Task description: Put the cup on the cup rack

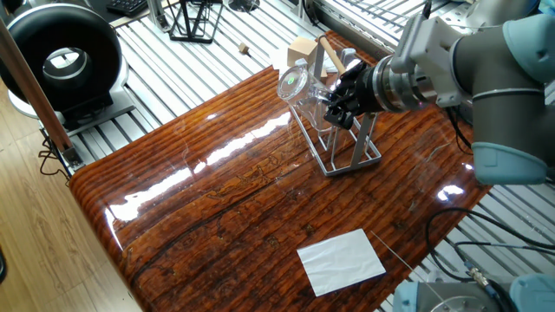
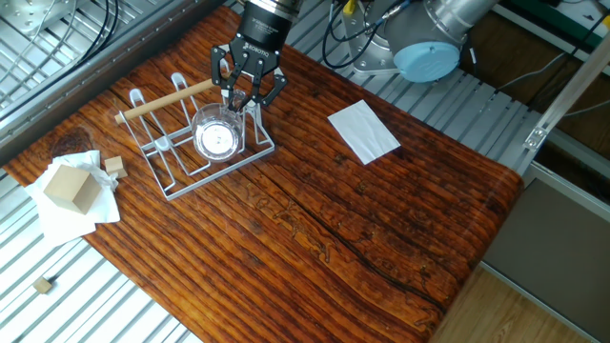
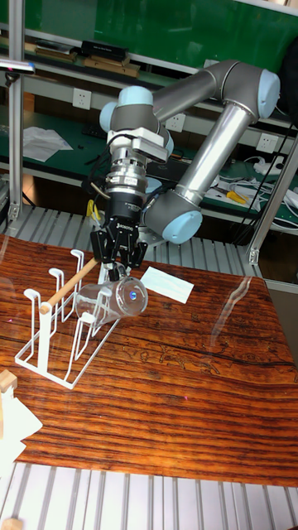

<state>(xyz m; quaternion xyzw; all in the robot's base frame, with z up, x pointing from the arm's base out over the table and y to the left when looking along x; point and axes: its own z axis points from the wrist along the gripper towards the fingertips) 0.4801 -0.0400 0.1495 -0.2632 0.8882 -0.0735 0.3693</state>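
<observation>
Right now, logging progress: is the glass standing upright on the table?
No. The glass lies on its side over the rack, with the gripper just above it.

The tabletop (image 2: 315, 229) is glossy red-brown with dark wavy grain. The cup (image 2: 217, 136) is clear and colourless. The rack (image 2: 181, 176) is pale grey wire with a light wooden rod. The fingers (image 2: 232, 95) are black. A white sheet (image 2: 363, 131) lies flat.

Rack area obstructed: the cup (image 2: 217, 139) lies tilted among the pegs of the cup rack (image 2: 170, 181), with the gripper (image 2: 246, 88) directly above its near end. Wooden block (image 2: 68, 187) and tissue flank the rack's far side. Table (image 2: 315, 238) beyond the white paper (image 2: 363, 131) offers open passage.
</observation>
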